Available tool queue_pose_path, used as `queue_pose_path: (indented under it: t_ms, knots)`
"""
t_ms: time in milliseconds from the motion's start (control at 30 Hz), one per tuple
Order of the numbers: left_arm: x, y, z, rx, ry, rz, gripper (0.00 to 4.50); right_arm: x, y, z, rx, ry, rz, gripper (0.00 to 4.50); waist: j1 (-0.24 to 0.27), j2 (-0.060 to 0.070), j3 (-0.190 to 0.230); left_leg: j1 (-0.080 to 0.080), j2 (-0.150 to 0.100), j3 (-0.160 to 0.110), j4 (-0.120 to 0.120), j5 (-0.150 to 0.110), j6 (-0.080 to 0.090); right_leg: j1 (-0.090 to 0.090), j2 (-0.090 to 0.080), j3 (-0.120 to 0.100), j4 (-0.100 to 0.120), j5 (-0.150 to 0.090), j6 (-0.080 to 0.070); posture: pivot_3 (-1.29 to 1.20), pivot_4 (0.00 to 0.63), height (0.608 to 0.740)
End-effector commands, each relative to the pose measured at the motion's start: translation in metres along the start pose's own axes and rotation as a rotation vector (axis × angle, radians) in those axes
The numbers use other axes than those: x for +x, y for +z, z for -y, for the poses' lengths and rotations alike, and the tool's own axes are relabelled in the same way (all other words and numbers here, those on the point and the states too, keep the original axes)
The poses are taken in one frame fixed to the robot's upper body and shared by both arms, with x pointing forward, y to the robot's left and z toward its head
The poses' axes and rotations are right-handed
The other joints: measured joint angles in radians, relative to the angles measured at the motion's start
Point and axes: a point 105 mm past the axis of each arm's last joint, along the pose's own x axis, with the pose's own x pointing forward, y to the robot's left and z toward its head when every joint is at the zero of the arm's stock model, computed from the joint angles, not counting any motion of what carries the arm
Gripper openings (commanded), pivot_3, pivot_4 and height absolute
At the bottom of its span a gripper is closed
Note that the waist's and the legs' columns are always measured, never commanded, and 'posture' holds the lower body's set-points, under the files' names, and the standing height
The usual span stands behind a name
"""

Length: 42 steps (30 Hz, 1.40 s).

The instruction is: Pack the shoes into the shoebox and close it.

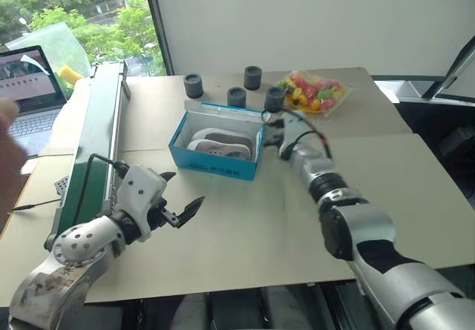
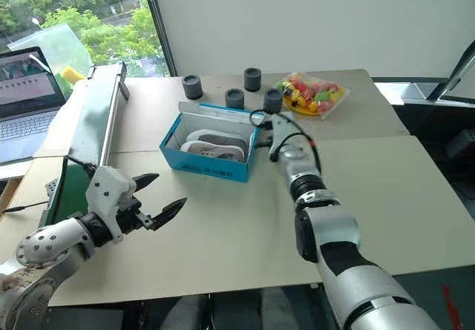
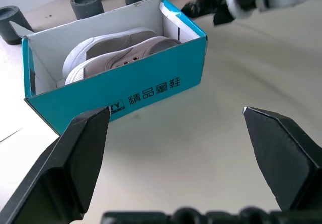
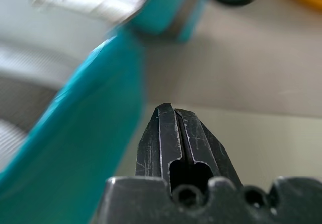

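Black fingers of the left pincer (image 1: 178,210) gape wide, hovering well above the tabletop (image 1: 245,226) near the shoebox (image 1: 217,150). Both shoes (image 1: 220,144) lie inside. Stretched forward, the right pincer (image 4: 178,133) sits pinched closed just beside the shoebox's right end.

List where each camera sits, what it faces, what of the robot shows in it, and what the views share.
Head stereo pair: looks forward and down over the table; both arms show, left gripper open, right gripper beside the shoebox.
Left wrist: looks along its open fingers at the shoebox holding the shoes.
Right wrist: shut fingers close to the teal box wall.
Shared: the shoebox.
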Motion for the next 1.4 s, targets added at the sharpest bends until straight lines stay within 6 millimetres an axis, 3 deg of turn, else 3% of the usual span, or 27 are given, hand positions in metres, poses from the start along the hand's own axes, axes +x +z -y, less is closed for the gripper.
queue_pose_path:
  t_ms: [33, 100, 233, 400, 633, 700, 867, 1033, 1233, 1400]
  knots:
    - [-0.004, 0.008, 0.002, 0.022, -0.004, 0.025, 4.5, 0.001, 0.024, -0.019, -0.041, 0.094, 0.059, 0.07, -0.001, 0.0, 0.0, 0.0, 0.0, 0.0, 0.0, 0.0, 0.0, 0.0, 0.0, 0.0, -0.001, 0.0, 0.0, 0.0, 0.15, 0.728]
    - [-0.005, 0.006, 0.003, 0.027, -0.004, 0.016, 4.5, 0.001, 0.027, -0.031, -0.066, 0.151, 0.058, 0.07, -0.002, 0.0, 0.0, 0.0, 0.0, 0.0, 0.0, 0.0, 0.0, 0.0, 0.0, 0.0, -0.001, 0.0, 0.0, 0.0, 0.15, 0.728]
    - [-0.006, 0.006, 0.002, 0.024, 0.009, 0.018, 4.5, -0.006, 0.031, -0.08, -0.054, 0.435, 0.054, 0.07, -0.009, 0.0, 0.0, 0.001, 0.001, 0.0, 0.0, 0.0, 0.0, -0.001, 0.001, 0.0, 0.0, 0.0, 0.0, 0.0, 0.15, 0.728]
    - [-0.004, 0.008, 0.0, 0.027, 0.014, 0.026, 4.5, -0.025, 0.024, -0.128, -0.098, 0.719, 0.031, 0.07, -0.017, 0.0, 0.0, 0.002, 0.002, 0.0, 0.0, 0.0, 0.0, -0.001, 0.001, 0.0, 0.001, 0.0, 0.0, 0.0, 0.15, 0.728]
    - [-0.001, 0.009, -0.002, 0.028, 0.01, 0.032, 4.5, -0.058, 0.031, -0.17, -0.035, 0.86, 0.058, 0.07, 0.006, 0.001, 0.0, -0.001, 0.001, -0.008, 0.0, -0.001, -0.001, -0.002, 0.0, -0.002, 0.001, 0.0, 0.0, 0.0, 0.15, 0.728]
    - [0.0, 0.01, -0.001, 0.027, 0.006, 0.033, 4.5, -0.055, 0.032, -0.161, -0.024, 0.81, 0.063, 0.07, 0.007, 0.001, 0.0, 0.0, 0.0, -0.01, 0.001, -0.001, -0.001, -0.001, 0.0, -0.002, 0.002, 0.0, 0.0, 0.0, 0.15, 0.728]
    - [0.001, 0.01, -0.001, 0.027, 0.006, 0.037, 4.5, -0.024, 0.039, -0.096, -0.104, 0.535, 0.087, 0.07, 0.01, 0.001, 0.0, 0.002, 0.0, -0.008, 0.0, -0.001, -0.002, 0.0, 0.0, -0.002, 0.002, 0.0, 0.0, 0.0, 0.15, 0.728]
    - [0.001, 0.012, -0.002, 0.031, 0.012, 0.041, 4.5, -0.008, 0.031, -0.071, -0.241, 0.391, 0.07, 0.07, 0.009, 0.001, 0.0, 0.0, 0.0, -0.003, 0.0, 0.0, -0.002, -0.001, 0.0, -0.003, 0.0, 0.0, 0.0, 0.0, 0.15, 0.728]
    - [-0.002, 0.013, -0.003, 0.033, 0.024, 0.042, 4.5, -0.003, 0.018, -0.088, -0.311, 0.378, 0.046, 0.07, -0.01, 0.001, 0.0, 0.0, 0.001, -0.002, -0.001, -0.001, -0.002, -0.001, 0.001, -0.001, 0.001, 0.0, -0.001, 0.0, 0.15, 0.728]
    - [-0.005, 0.013, -0.004, 0.039, 0.033, 0.034, 4.5, -0.005, 0.021, -0.122, -0.333, 0.438, 0.07, 0.07, -0.004, 0.001, 0.0, 0.0, 0.0, -0.003, -0.001, -0.001, -0.002, -0.001, 0.001, -0.001, 0.001, 0.0, -0.001, 0.0, 0.15, 0.728]
